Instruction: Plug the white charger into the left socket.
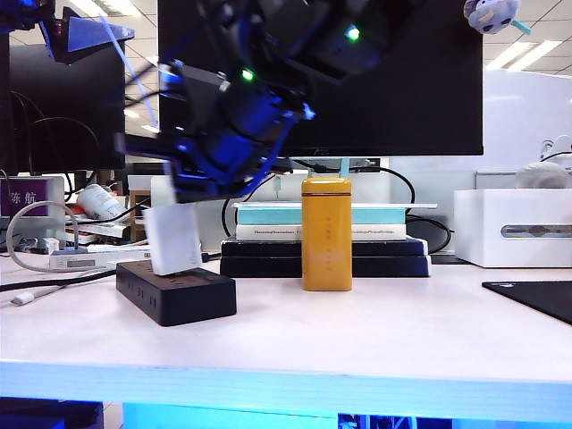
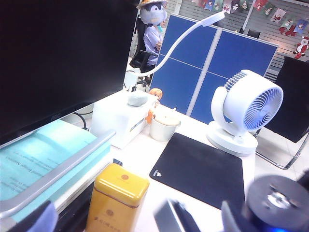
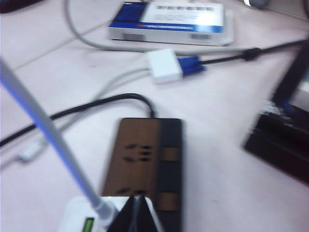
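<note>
Right claw: I see my right claw [image 3: 136,212] clamped on the white charger [image 1: 172,239], holding it from above; in the exterior view the arm reaches over to the left part of the table [image 1: 357,331].
White charger: it hangs upright, a little tilted, with its lower end at the top face of the black power strip [image 1: 176,291]. I cannot tell whether the prongs are in the holes.
Cable: a thin white cable [image 3: 46,128] runs up out of the charger's top, seen in the right wrist view.
Left socket: the strip's end-most holes sit under the charger in the exterior view, so I cannot see them there. In the right wrist view two further sets of holes [image 3: 137,152] lie bare on the strip's top.
Left claw: my left claw [image 2: 200,217] stands wide and holds nothing. It hovers above the table, short of the black mouse mat [image 2: 200,169] and near the yellow tin [image 1: 326,233].
Yellow tin: upright, right of the strip, in front of stacked books [image 1: 268,223].
Background: a dark monitor [image 1: 429,80], a white box [image 1: 514,228], and a white fan [image 2: 244,113] beyond the mat.
</note>
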`<action>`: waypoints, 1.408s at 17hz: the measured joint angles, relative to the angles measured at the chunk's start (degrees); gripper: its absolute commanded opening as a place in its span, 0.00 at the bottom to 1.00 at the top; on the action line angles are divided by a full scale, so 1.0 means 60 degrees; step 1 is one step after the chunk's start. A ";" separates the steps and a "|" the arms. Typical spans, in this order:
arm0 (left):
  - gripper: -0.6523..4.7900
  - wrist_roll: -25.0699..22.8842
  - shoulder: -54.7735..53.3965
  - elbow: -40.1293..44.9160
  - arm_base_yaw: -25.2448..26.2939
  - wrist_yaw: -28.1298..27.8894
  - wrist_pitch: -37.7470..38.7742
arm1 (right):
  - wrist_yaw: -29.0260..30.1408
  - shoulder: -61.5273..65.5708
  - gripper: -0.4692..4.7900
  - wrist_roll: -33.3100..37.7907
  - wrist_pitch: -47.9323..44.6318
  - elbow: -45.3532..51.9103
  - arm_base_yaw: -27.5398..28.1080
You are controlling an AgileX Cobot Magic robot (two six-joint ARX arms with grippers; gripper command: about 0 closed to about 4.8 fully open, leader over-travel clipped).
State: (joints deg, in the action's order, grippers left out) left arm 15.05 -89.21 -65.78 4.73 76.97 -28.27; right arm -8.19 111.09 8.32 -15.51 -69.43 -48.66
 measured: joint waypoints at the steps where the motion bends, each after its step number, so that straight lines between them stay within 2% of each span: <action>1: 1.00 0.0000 -0.0004 0.0000 0.0000 -0.0004 0.0007 | -0.0055 0.0011 0.08 0.0011 0.0087 0.0000 0.0084; 13: 1.00 0.0000 -0.0004 0.0004 -0.0004 -0.0004 0.0040 | -0.0259 0.0076 0.08 0.0332 0.0361 -0.0066 -0.0160; 14: 1.00 0.0000 -0.0004 0.0004 -0.0004 -0.0004 0.0040 | -0.0244 0.0076 0.24 0.0335 0.0364 -0.0069 -0.0157; 15: 1.00 0.0007 -0.0004 0.0004 -0.0004 -0.0004 0.0036 | -0.0226 0.0047 0.51 0.0306 0.0412 -0.0087 -0.0157; 18: 1.00 0.0022 0.0000 0.0000 -0.0004 0.0098 0.0029 | -0.0270 -0.0299 0.52 0.0459 0.0863 0.0011 -0.0120; 19: 1.00 0.0084 0.0000 0.0000 -0.0004 0.0332 0.0029 | -0.0393 -0.0452 0.51 0.0390 0.1002 0.0062 -0.0178; 20: 1.00 0.0189 0.0000 0.0000 -0.0004 0.0412 0.0029 | -0.0433 -0.0579 0.39 0.0357 0.1220 0.0069 -0.0175; 21: 1.00 0.0219 0.0000 0.0000 -0.0004 0.0412 0.0033 | -0.0517 -0.0710 0.21 0.0291 0.1326 0.0131 -0.0197; 22: 1.00 0.0222 0.0000 0.0000 -0.0004 0.0412 0.0033 | -0.0619 -0.0831 0.09 0.0259 0.1545 0.0149 -0.0262; 24: 1.00 0.0226 0.0000 0.0000 -0.0004 0.0412 0.0033 | -0.1049 -0.1104 0.09 0.0084 0.2237 0.0321 -0.0353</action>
State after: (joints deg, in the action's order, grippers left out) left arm 16.40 -89.21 -65.78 4.71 79.44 -28.08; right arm -14.48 104.47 8.82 -2.09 -67.51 -50.78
